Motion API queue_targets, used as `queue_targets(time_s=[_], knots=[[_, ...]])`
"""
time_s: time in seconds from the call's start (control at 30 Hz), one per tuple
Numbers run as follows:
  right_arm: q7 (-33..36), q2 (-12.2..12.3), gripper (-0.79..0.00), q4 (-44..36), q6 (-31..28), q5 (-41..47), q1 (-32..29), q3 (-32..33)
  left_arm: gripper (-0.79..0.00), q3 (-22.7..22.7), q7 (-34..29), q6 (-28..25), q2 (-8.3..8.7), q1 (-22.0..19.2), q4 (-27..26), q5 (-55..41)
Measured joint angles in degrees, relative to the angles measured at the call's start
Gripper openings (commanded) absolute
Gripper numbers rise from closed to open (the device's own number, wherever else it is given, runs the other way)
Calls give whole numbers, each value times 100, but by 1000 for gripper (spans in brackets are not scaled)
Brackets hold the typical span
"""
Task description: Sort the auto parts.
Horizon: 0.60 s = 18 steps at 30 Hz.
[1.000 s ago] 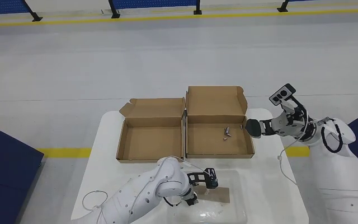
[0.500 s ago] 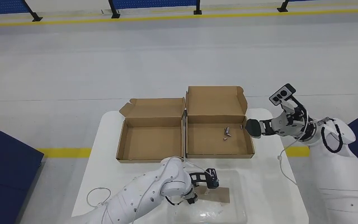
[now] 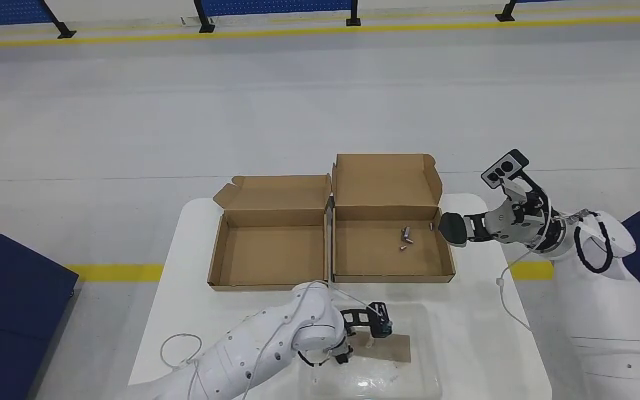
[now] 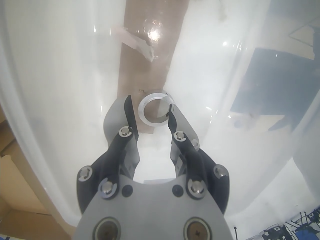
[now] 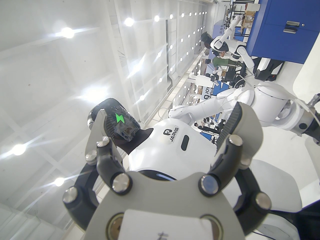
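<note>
Little is changed since a second ago: the left gripper (image 4: 150, 104) is kept spread around a metal ring (image 4: 140, 108) in the near clear bin (image 3: 432, 352); the right gripper (image 5: 170, 109) is held spread, far right.

Top view looks down at table (image 3: 475, 340), left wrist closely into its tub (image 4: 37, 76), right wrist toward ceiling (image 5: 50, 76)

- metal ring (image 4: 141, 111): bare machined metal, bright and pretty shiny
- bin (image 4: 50, 76): cloudy see-through plastic, smooth, glossy with glare spots
- strip (image 4: 140, 58) in the bin: brown cardboard, matt
- left gripper (image 4: 150, 103): matt black plastic fingers, ribbed inner faces, shiny metal screws
- open boxes (image 3: 270, 255): plain brown cardboard, matt
</note>
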Motion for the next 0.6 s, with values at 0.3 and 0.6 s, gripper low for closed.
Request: queue_targets(time_s=[0.3,0.6], knots=[[0,0,0,0,0,0,0,0,-523,126,-103,135,-90,-42,116,78],[0,0,0,0,0,0,0,0,-526,195,-96,208,-184,-99,261,72]])
